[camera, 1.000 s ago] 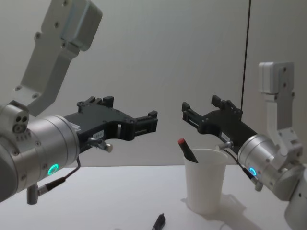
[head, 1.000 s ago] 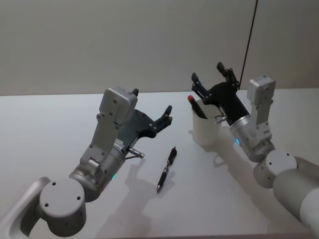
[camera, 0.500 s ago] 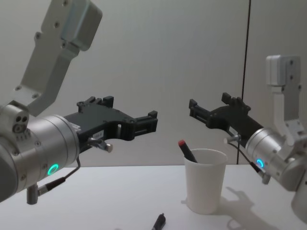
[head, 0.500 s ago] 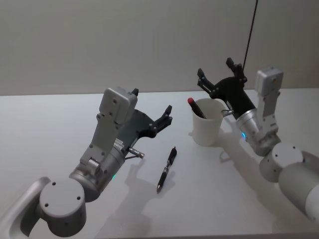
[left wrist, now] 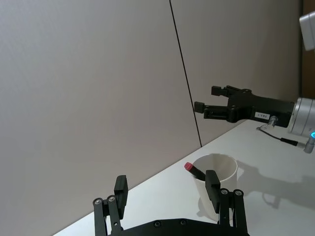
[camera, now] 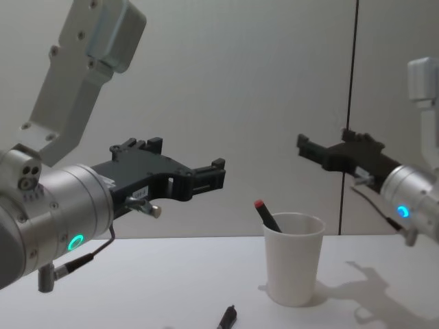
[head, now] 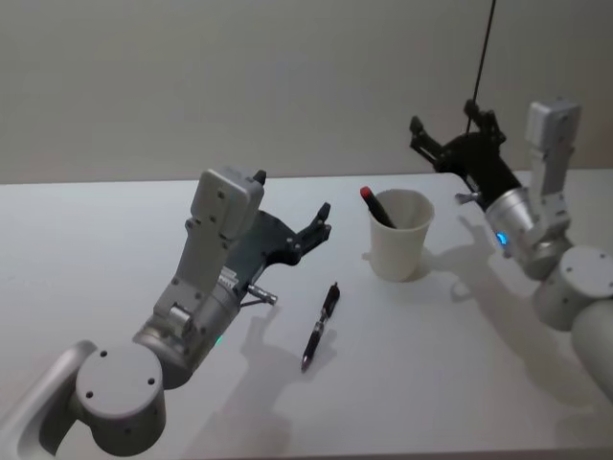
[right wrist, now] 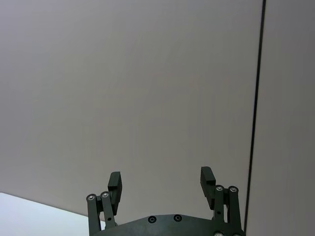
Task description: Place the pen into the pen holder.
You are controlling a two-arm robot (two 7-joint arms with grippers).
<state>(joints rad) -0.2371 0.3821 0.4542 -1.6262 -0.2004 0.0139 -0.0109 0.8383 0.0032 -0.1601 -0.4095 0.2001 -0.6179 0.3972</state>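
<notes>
- The right gripper (right wrist: pixel 161 177), fingers spread wide and empty, hovers high to the right of the white pen holder (head: pixel 400 241).
- A red-capped pen (head: pixel 374 204) leans inside the pen holder.
- A black pen (head: pixel 320 326) lies on the table (head: pixel 105 220), nearer the robot.
- The left gripper (left wrist: pixel 166 183) hangs spread and empty, left of the black pen.
- A second ago the right gripper stood over the pen holder's rim; it has since drawn back rightward.

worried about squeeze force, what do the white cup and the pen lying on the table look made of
The pen holder looks like thin paper: matte white, tapered, with a rolled rim. The pen on the table is probably plastic: a dark, smooth barrel with a slight sheen; its tip is too small to judge.
</notes>
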